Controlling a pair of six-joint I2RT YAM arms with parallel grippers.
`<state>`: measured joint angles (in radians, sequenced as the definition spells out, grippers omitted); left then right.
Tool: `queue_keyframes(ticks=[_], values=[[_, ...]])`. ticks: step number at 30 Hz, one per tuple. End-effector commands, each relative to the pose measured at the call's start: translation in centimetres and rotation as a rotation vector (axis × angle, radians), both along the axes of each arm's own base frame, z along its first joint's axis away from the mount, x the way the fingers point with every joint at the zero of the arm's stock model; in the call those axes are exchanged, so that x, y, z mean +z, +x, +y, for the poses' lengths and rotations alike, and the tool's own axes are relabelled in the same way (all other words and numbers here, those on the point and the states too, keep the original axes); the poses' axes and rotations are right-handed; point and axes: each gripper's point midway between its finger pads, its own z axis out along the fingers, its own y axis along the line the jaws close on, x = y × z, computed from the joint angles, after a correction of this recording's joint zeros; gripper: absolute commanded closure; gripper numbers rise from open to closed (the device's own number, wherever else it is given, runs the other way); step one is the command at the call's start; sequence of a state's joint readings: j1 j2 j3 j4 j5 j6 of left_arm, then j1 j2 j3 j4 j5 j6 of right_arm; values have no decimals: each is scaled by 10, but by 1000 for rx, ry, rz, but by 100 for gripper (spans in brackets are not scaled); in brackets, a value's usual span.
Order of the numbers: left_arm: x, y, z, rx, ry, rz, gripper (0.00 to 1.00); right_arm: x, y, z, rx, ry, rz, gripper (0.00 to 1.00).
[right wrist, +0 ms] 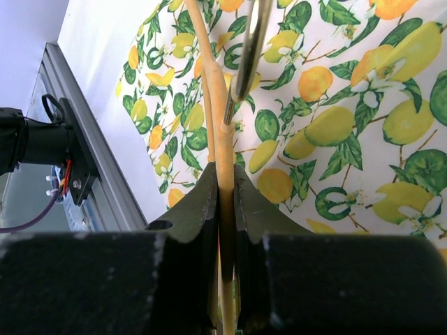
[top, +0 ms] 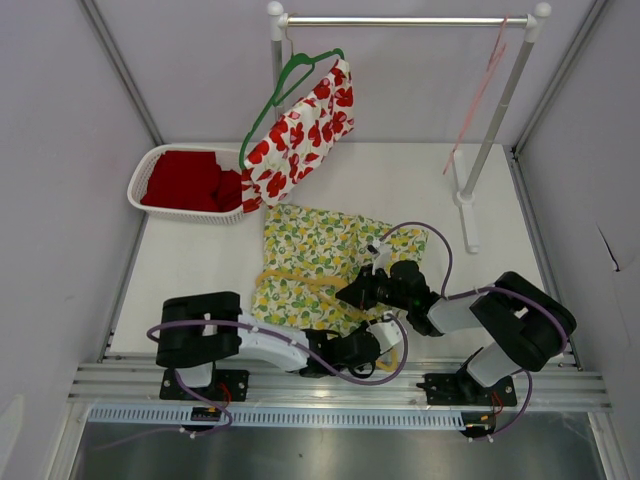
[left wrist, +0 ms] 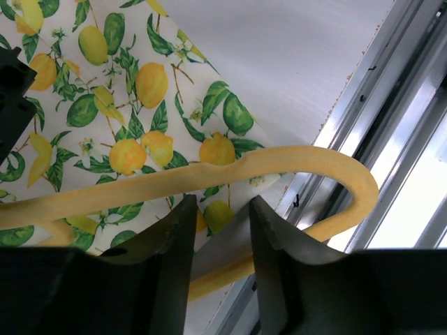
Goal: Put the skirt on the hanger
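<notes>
Upper left, one white lattice basket (top: 134, 186) holds red cloth (top: 185, 180). Three hangers show: a green hanger (top: 290, 85) carrying a red-flowered garment (top: 300, 130), a yellow hanger (left wrist: 140, 188) lying on the lemon-print skirt (top: 310, 250) at centre, and a thin red hanger (top: 480, 90) upper right. The left gripper (left wrist: 220, 206) has its jaws apart over the yellow hanger's curved end. The right gripper (right wrist: 225, 171) is clamped on its bar.

Black arms (top: 510, 320) (purple cables (top: 449, 265))
</notes>
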<state>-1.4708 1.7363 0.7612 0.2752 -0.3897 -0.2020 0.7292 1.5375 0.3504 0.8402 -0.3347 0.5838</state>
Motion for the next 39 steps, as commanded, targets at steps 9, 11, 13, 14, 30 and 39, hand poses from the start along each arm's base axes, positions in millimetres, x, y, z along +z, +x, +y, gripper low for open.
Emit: queue_keyframes(ticks=[9,11,13,14,30,39], values=[[18,9,3,49,-13,-87,100,-27,2,-14,-37,-104,32,100],[29,10,1,41,-18,-95,100,-27,3,-14,-39,-105,30,100],[39,8,3,22,-15,-99,100,-27,3,-14,-40,-108,29,100],[43,7,1,11,-16,-96,100,-28,4,-15,-43,-112,28,100],[86,-10,15,-97,-22,-39,100,-21,20,-17,-72,-173,-12,100],[112,-3,19,-120,-51,-41,100,-27,15,-16,-51,-192,-1,100]])
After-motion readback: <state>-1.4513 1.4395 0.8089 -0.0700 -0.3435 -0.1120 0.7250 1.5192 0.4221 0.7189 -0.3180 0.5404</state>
